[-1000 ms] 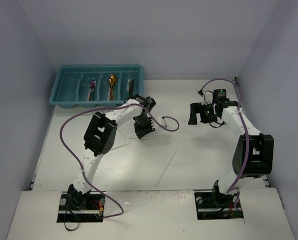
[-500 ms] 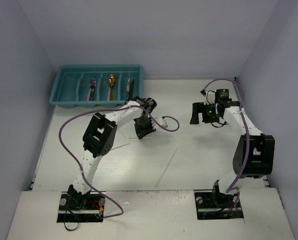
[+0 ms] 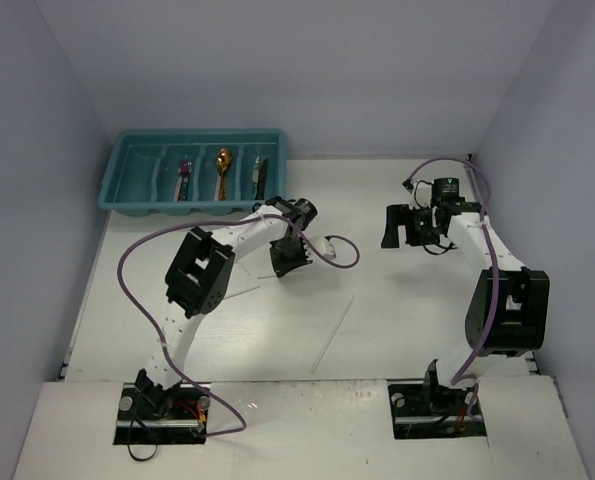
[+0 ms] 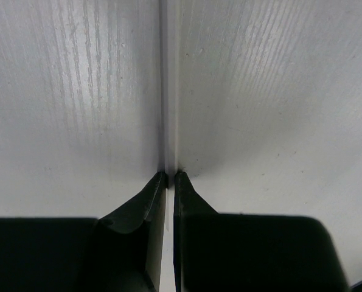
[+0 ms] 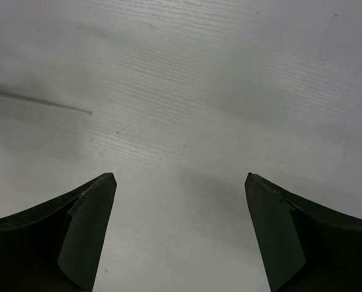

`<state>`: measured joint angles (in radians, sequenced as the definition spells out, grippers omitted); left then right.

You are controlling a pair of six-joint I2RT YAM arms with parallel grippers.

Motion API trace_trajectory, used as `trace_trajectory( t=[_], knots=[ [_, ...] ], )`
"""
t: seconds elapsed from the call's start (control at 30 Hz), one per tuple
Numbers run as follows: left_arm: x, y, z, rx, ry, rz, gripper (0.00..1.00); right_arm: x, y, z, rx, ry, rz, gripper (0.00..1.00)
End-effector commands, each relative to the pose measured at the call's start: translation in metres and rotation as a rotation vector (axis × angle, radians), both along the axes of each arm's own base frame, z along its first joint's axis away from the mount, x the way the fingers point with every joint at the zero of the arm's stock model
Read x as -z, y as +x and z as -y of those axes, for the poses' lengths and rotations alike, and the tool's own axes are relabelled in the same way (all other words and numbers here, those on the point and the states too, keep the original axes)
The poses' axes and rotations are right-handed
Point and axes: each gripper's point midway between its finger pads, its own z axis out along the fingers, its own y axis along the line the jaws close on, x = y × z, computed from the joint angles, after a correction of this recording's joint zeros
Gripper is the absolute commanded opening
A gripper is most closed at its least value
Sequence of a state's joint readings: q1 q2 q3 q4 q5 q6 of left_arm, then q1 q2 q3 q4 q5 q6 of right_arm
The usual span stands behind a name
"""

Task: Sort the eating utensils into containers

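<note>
I stand by the table and look at the left claw. Its two black fingers are almost shut. A white chopstick sits in the thin gap between them, so the claw has hold of it. In the wrist view the stick runs straight out toward 12 o'clock. It seems to lie low on the white table, but I cannot tell if it is lifted.

I think this chopstick is very light, thin and stiff. It looks smooth, so it may slip or spin in the fingers. It is long, so a hold near one end may let the far end dip. A hold near the middle seems safer to me.

The right claw is wide open and holds nothing. It hangs over the table at about 2 o'clock.

The teal tray sits at 11 o'clock. A gold spoon and a few more pieces lie in its long slots. A second chopstick lies flat on the table near 6 o'clock, well apart from both claws.
</note>
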<state>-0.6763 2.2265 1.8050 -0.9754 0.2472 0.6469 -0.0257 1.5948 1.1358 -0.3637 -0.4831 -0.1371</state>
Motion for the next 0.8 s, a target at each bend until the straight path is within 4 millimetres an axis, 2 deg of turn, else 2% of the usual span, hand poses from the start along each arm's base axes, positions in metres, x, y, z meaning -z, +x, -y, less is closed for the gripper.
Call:
trace_trajectory(
  t=[0.0, 0.17, 0.47, 0.57, 0.7, 0.77],
  knots=[
    [0.005, -0.024, -0.001, -0.003, 0.006, -0.036, 0.0, -0.023, 0.004, 0.0, -0.011, 0.008, 0.07, 0.85],
    [-0.041, -0.03, 0.0, -0.033, -0.064, 0.03, 0.0, -0.023, 0.006, -0.003, -0.01, 0.024, 0.064, 0.85],
    [-0.091, -0.044, -0.015, -0.093, -0.136, 0.105, 0.0, -0.034, 0.013, -0.004, -0.003, 0.04, 0.085, 0.85],
    [-0.115, -0.044, -0.017, -0.136, -0.191, 0.138, 0.0, -0.035, 0.015, -0.006, -0.001, 0.052, 0.084, 0.85],
    [-0.156, -0.03, -0.034, -0.298, -0.322, 0.15, 0.0, -0.035, 0.019, -0.007, 0.001, 0.059, 0.082, 0.85],
    [-0.172, -0.011, -0.056, -0.433, -0.398, 0.135, 0.0, -0.035, 0.02, -0.007, 0.0, 0.061, 0.081, 0.85]
  ],
)
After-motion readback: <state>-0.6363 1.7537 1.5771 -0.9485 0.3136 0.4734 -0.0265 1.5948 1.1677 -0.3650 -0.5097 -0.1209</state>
